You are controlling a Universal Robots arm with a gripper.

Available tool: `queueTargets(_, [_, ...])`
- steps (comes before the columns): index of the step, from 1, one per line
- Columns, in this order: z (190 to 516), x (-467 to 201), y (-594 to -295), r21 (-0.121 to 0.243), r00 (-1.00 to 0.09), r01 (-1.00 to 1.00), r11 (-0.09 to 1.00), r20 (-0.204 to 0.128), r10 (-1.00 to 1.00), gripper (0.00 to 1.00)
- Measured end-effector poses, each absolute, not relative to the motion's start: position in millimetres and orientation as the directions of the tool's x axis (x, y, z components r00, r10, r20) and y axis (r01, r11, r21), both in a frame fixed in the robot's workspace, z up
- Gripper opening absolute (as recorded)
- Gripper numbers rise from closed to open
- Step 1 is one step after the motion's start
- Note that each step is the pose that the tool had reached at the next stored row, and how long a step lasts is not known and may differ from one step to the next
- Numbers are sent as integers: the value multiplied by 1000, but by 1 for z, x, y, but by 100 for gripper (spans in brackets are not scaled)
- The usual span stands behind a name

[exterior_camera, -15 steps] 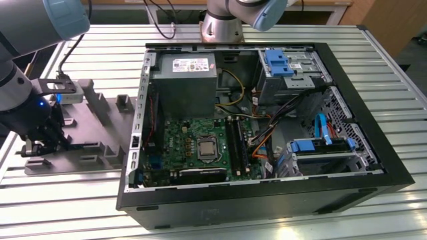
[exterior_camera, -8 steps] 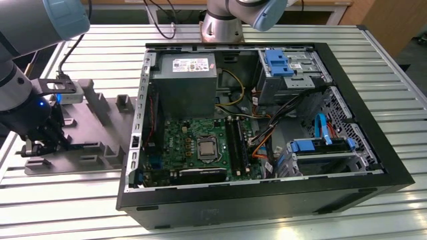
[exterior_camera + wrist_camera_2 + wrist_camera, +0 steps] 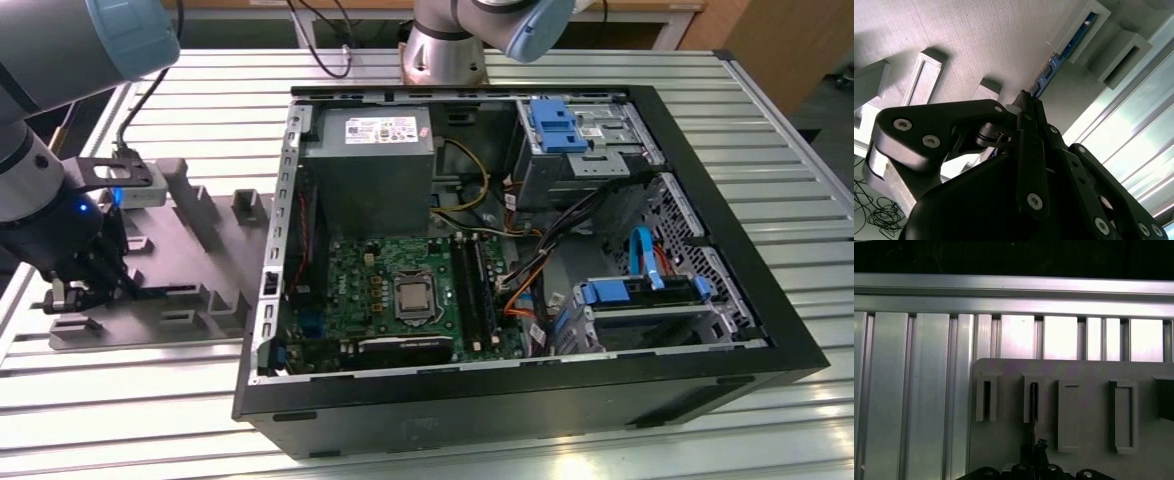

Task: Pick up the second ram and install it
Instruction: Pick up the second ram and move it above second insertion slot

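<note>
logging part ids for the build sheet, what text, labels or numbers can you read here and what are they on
Nothing can be quoted; no print here is legible.
White label on the grey power-supply box: printed, but too small to read.
Green motherboard: any markings are too small to read.
Second ram: no readable print on the part that shows.
Grey holder tray: no text on it.

gripper [image 3: 80, 298] pinching ram [image 3: 1054, 65] between fixture [image 3: 200, 245] blocks [image 3: 247, 205]; bare table [image 3: 134, 400] on near side. case wall [image 3: 276, 265] stands to the exterior view's right; cables [image 3: 530, 275] crowd the slots [image 3: 477, 290].
</note>
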State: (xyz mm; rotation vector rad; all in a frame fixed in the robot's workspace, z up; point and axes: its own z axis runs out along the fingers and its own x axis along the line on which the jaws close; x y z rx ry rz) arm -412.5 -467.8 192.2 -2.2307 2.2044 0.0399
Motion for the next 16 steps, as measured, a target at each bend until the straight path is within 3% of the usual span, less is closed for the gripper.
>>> queueTargets(16, [198, -412, -468, 14, 12, -1000, -12, -22, -1000, 14])
